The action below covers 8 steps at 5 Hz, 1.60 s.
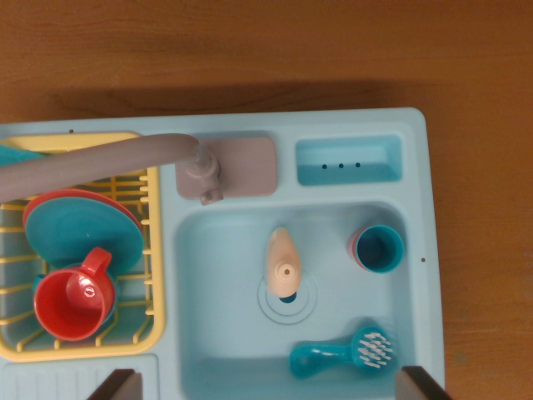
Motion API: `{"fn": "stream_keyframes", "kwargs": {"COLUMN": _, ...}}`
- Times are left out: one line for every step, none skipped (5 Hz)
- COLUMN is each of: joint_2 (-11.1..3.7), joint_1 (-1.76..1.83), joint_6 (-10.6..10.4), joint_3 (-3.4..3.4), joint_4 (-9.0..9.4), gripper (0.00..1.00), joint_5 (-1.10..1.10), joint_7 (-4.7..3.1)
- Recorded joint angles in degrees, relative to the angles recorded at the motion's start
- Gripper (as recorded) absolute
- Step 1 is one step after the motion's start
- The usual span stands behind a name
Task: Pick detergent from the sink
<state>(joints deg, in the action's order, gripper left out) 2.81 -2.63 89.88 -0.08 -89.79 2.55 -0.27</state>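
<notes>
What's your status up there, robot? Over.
Jaws open, empty, high over sink. Detergent bottle upright at basin centre, untouched. Cup and brush nearby, not blocking.

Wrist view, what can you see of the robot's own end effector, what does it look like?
Only two dark brown, nearly black fingertips with flat angled ends poke in at the bottom edge, one each side of the end effector. No cables, markings or arm body are visible.

Only the two dark, blunt-tipped fingers [117,385] of the robot's gripper [268,385] show, poking up from the bottom edge of the wrist view. One stands at the near left and the other at the near right, well apart, the jaws spread wide with nothing between them
</notes>
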Motion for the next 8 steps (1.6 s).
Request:
{"fn": "stream_keyframes", "kwargs": {"joint_2": 0.01, "joint_1": 0.01, "joint_6": 0.00, "joint_3": 0.01, "joint_4": 0.00, "gripper": 0.00, "joint_5": 0.01, "joint_7": 0.02}}
{"fn": "stream_keyframes", "kwargs": {"joint_2": 0.01, "joint_1": 0.01, "joint_6": 0.00, "joint_3": 0.01, "joint_4": 0.00, "gripper": 0.00, "joint_5": 0.01, "joint_7": 0.02}}
{"fn": "stream_keyframes", "kwargs": {"joint_2": 0.01, "joint_1": 0.00, "joint_6": -0.02, "joint_3": 0.01, "joint_4": 0.01, "gripper": 0.00, "joint_5": 0.00, "joint_7": 0.01}}
{"fn": "stream_keyframes", "kwargs": {"joint_2": 0.01, "joint_1": 0.00, "joint_6": -0.02, "joint_3": 0.01, "joint_4": 0.01, "gripper": 0.00, "joint_5": 0.00, "joint_7": 0.01}}
{"fn": "stream_keyframes", "kwargs": {"joint_2": -0.14, "joint_1": -0.02, "joint_6": -0.38, "joint_3": -0.02, "joint_4": 0.27, "gripper": 0.00, "joint_5": -0.03, "joint_7": -0.07}}
{"fn": "stream_keyframes", "kwargs": {"joint_2": -0.14, "joint_1": -0.02, "joint_6": -0.38, "joint_3": -0.02, "joint_4": 0.27, "gripper": 0.00, "joint_5": -0.03, "joint_7": -0.07}}
{"fn": "stream_keyframes", "kwargs": {"joint_2": -0.45, "joint_1": -0.07, "joint_6": -1.15, "joint_3": -0.08, "joint_4": 0.84, "gripper": 0.00, "joint_5": -0.11, "joint_7": -0.26}}
{"fn": "stream_keyframes", "kwargs": {"joint_2": -0.45, "joint_1": -0.07, "joint_6": -1.15, "joint_3": -0.08, "joint_4": 0.84, "gripper": 0.00, "joint_5": -0.11, "joint_7": -0.26}}
